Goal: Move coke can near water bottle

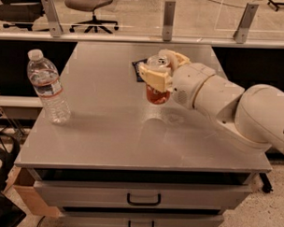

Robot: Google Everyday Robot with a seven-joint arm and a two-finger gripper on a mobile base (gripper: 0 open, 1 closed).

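Observation:
My gripper (pixel 158 71) is shut on the red coke can (pixel 157 94) and holds it above the middle of the grey table (pixel 108 137). Only the can's silver top and red lower part show between the cream fingers (pixel 153 77). The water bottle (pixel 47 87), clear with a white cap and a thin reddish label band, stands upright near the table's left edge. The can is well to the right of the bottle, with a wide gap between them.
A dark blue snack packet (pixel 136 67) lies on the table behind the gripper, mostly hidden by it. A glass barrier with metal posts (pixel 168 20) runs along the far edge. Drawers (pixel 143 198) sit under the table front. My white arm (pixel 235 109) spans the right side.

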